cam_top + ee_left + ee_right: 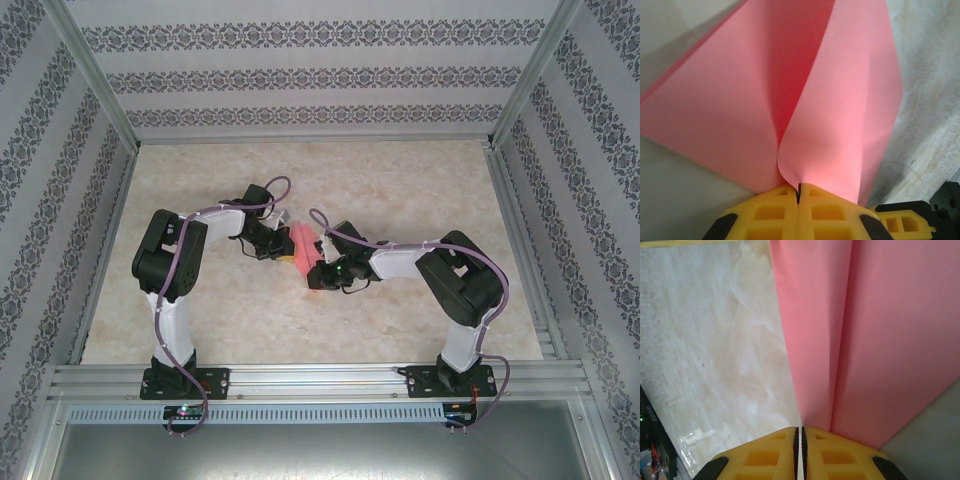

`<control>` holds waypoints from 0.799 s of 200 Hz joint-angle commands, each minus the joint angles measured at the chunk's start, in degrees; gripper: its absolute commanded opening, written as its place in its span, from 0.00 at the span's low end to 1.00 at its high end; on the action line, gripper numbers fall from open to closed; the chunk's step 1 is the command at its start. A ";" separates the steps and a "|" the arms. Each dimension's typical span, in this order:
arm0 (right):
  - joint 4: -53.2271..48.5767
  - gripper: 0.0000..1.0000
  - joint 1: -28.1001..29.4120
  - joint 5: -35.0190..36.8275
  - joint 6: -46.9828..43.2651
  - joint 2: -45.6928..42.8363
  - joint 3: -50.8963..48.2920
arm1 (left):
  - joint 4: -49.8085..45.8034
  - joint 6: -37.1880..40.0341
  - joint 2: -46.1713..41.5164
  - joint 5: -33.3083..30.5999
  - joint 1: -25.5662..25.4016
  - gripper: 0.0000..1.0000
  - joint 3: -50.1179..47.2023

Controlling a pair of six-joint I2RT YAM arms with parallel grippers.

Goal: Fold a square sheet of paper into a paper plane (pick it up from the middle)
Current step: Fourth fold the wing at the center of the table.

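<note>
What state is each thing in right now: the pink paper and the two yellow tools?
pink paper: bent into two flaps along a crease, not yet a finished plane.
left tool: shut, pinching the paper where the flaps meet.
right tool: fingers together at the paper's edge; I cannot tell whether it pinches the paper.

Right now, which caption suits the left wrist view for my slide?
Left gripper shut on the pink paper at its fold, two flaps spreading above the table.
</note>
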 commanded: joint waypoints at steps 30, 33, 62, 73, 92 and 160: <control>-8.63 0.13 1.07 3.97 -1.88 2.42 0.36 | -2.91 2.08 2.33 -5.59 -0.12 0.06 1.15; -8.89 0.13 1.14 4.16 -1.89 2.50 0.43 | -2.95 2.04 2.29 -5.55 -0.14 0.06 1.21; -10.22 0.12 1.20 5.01 -1.88 3.20 0.82 | -3.12 1.97 1.64 -5.25 -0.10 0.11 1.41; -10.22 0.13 1.22 5.05 -1.78 3.47 0.78 | -3.13 1.82 0.89 -5.20 -0.11 0.13 1.53; -10.69 0.12 1.39 5.29 -1.89 3.87 0.86 | -4.02 1.80 -0.69 -5.89 -0.11 0.17 2.26; -10.88 0.10 1.84 5.73 -2.26 4.19 0.59 | -10.00 2.66 -6.03 -11.11 -0.19 0.27 7.81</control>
